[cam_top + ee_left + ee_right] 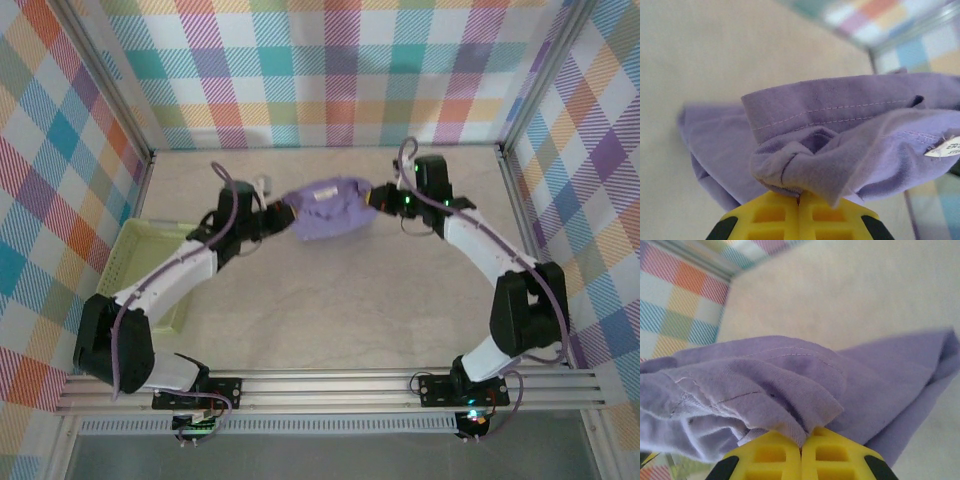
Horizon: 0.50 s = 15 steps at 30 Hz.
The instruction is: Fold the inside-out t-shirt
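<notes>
The lavender inside-out t-shirt point(330, 207) hangs bunched between both arms above the far middle of the table. My left gripper point(284, 212) is shut on its left end and my right gripper point(376, 196) is shut on its right end. In the left wrist view the yellow fingers point(771, 215) pinch a rolled fold of the t-shirt point(840, 130), with a stitched hem and a white label point(945, 148) showing. In the right wrist view the yellow fingers point(840, 457) clamp a gathered fold of the t-shirt point(765, 380), which drapes down toward the table.
A light green basket point(140, 262) lies on the table's left side, under the left arm. Aluminium frame posts point(512, 190) and checked walls point(330, 70) close in the table point(330, 310). The rail point(330, 388) holding both arm bases runs along the near edge.
</notes>
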{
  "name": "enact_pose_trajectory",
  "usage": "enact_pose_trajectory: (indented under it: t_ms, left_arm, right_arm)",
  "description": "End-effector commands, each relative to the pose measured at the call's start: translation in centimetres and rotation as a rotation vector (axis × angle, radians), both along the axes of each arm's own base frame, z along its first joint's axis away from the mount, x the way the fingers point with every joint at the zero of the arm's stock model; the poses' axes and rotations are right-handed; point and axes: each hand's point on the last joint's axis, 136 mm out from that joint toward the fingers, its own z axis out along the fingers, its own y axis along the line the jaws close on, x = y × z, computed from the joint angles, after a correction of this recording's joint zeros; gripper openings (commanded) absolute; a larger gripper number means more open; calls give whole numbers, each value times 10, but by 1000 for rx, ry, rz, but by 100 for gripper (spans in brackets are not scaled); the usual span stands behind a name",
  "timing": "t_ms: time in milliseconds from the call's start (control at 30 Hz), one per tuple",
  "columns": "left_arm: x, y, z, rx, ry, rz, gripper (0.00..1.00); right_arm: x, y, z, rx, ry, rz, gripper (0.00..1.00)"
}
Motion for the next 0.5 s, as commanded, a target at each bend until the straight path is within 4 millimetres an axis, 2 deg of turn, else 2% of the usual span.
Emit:
enact_pose_trajectory:
  t_ms: [0, 100, 200, 300, 400, 467]
  left_arm:
    - [-44, -30, 4, -33, -78, -141, 0]
    - [-82, -49, -14, -15, -53, -224, 0]
    - [-93, -48, -31, 28, -9, -206, 0]
    - [-79, -31, -40, 118, 7, -95, 0]
    - [-55, -17, -45, 181, 30, 15, 0]
    - [-38, -11, -54, 203, 90, 70, 0]
  right_arm:
    - [-41, 3, -11, 22, -27, 40, 0]
    - [-79, -9, -37, 21, 37, 14, 0]
    - [-102, -19, -48, 20, 71, -14, 0]
    - [-107, -29, -47, -15, 67, -53, 0]
    - [-95, -37, -41, -78, 48, -96, 0]
    - [-84, -42, -43, -133, 70, -129, 0]
